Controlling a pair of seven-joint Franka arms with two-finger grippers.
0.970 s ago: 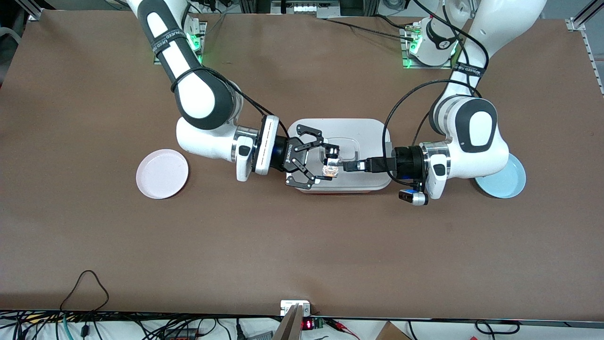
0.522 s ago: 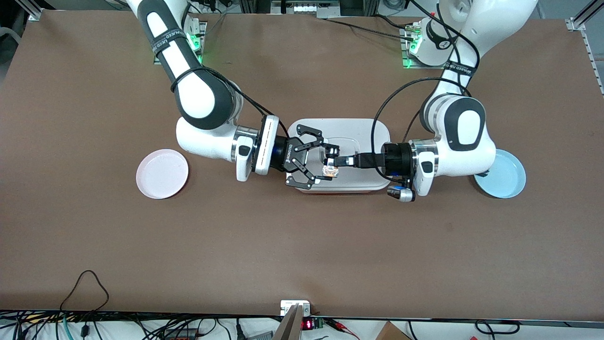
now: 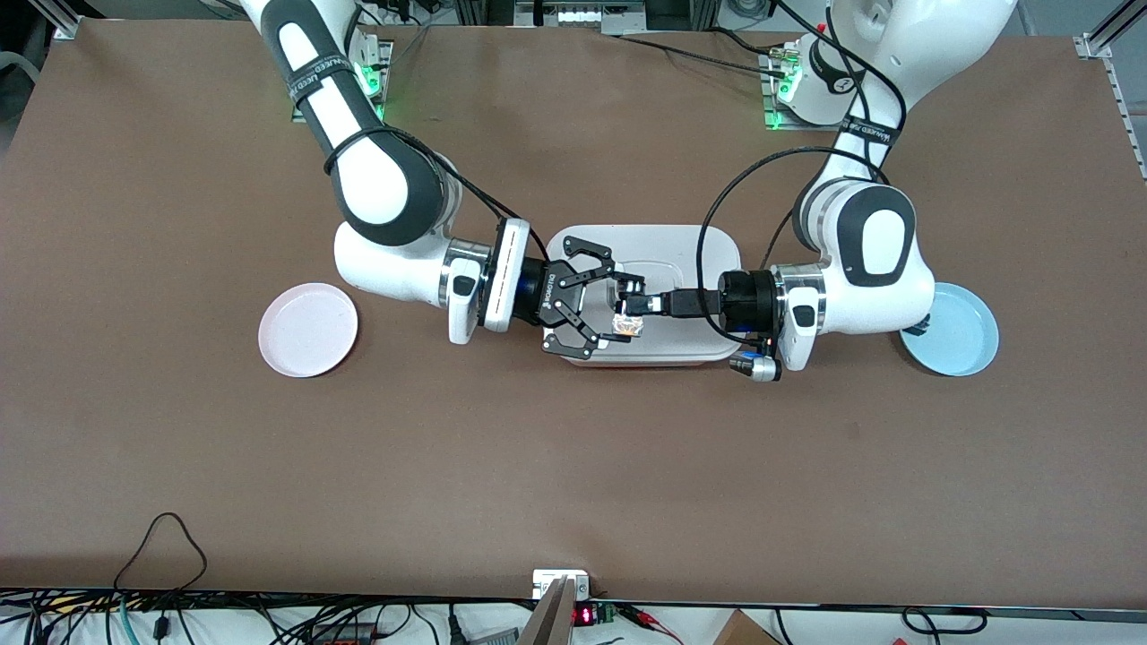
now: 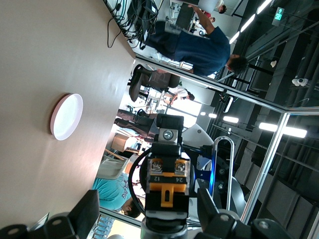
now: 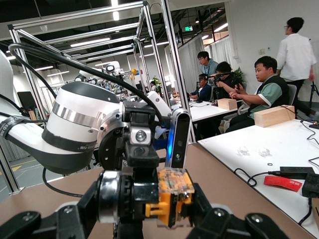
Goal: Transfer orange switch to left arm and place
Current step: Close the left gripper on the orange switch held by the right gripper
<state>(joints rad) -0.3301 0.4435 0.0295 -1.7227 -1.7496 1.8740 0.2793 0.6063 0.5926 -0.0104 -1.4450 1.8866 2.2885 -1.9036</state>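
Observation:
The orange switch [image 3: 629, 322], a small black block with an orange part and silver end, hangs over the white box [image 3: 699, 251]. My right gripper [image 3: 625, 312] is shut on it, one finger on each side. The right wrist view shows the switch [image 5: 172, 196] clamped in the right gripper [image 5: 149, 206]. My left gripper [image 3: 641, 305] reaches in from the left arm's end of the table, and its fingers stand either side of the switch [image 4: 168, 189]. In the left wrist view a gap shows on both sides, so the left gripper [image 4: 148, 206] is open around it.
A pink plate [image 3: 307, 329] lies toward the right arm's end of the table and shows as the pink plate [image 4: 66, 117] in the left wrist view. A blue plate [image 3: 963, 336] lies under the left arm's elbow. Both arms hover level over the box lid.
The left arm has slid toward the right arm, bringing its fingers around the free end of the switch, and they have started to narrow. The right arm and the switch have stayed still.

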